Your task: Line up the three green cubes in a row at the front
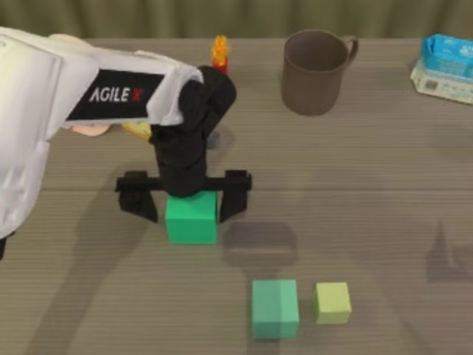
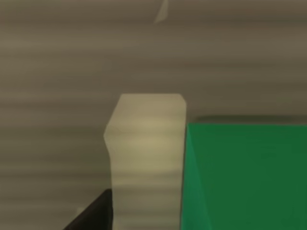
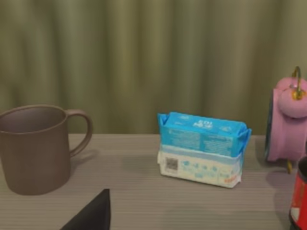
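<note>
1. Grey-brown ribbed table [image 1: 384,185] with a green curtain behind it; top view looks down at a slant.
2. Left gripper [image 1: 185,194] is at the table's left-centre, fingers spread wide, one on each side of the bright green cube [image 1: 191,217]. Fingers look clear of the cube's sides, so it is not gripped. Cube rests on the table.
3. Left wrist view shows that cube [image 2: 244,177] close up, with bare table beside it.
4. Teal-green cube [image 1: 275,308] and pale yellow-green cube [image 1: 332,302] sit at the front, just beside each other with a slim gap, roughly level.
5. Bright green cube is further back and to the left of that pair, so the row looks one cube short.
6. Right arm is out of the top view; only a dark corner of it shows in the right wrist view, so I cannot tell how its fingers stand.
7. Risk: the gripper sits towards the cube's back edge, so closing may catch it off-centre and twist or pop it out.
8. Risk: setting it down left of the teal one, a wide finger could nudge the teal cube and break the line.
9. Containers: brown mug [image 1: 315,70] at the back; its inside looks empty from above. Blue tissue pack [image 1: 446,66] at back right, sealed.
10. Pink alarm clock [image 3: 287,120] shows only in the right wrist view.
</note>
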Robot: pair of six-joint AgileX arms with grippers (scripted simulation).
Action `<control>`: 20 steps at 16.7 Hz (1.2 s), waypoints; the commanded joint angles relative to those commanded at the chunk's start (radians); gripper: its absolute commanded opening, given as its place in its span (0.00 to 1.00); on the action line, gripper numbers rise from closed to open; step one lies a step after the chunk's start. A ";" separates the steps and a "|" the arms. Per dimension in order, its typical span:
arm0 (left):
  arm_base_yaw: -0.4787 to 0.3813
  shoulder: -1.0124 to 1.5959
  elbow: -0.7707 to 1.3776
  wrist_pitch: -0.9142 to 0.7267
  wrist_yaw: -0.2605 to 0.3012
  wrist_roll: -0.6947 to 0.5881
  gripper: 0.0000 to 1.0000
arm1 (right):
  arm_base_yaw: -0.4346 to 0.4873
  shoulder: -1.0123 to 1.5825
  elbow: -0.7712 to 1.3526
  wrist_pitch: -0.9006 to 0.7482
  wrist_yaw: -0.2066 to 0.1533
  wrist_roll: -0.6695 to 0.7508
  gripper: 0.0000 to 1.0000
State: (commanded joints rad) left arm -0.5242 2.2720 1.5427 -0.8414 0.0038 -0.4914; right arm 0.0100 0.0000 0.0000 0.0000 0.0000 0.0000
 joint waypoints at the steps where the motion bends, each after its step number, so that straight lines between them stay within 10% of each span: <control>1: 0.000 0.000 0.000 0.000 0.000 0.000 0.77 | 0.000 0.000 0.000 0.000 0.000 0.000 1.00; 11: 0.000 0.000 0.000 0.000 0.000 0.000 0.02 | 0.000 0.000 0.000 0.000 0.000 0.000 1.00; 20: 0.002 -0.010 0.001 -0.005 -0.003 0.003 0.00 | 0.000 0.000 0.000 0.000 0.000 0.000 1.00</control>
State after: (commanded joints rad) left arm -0.5227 2.2620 1.5440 -0.8461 0.0008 -0.4883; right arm 0.0100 0.0000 0.0000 0.0000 0.0000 0.0000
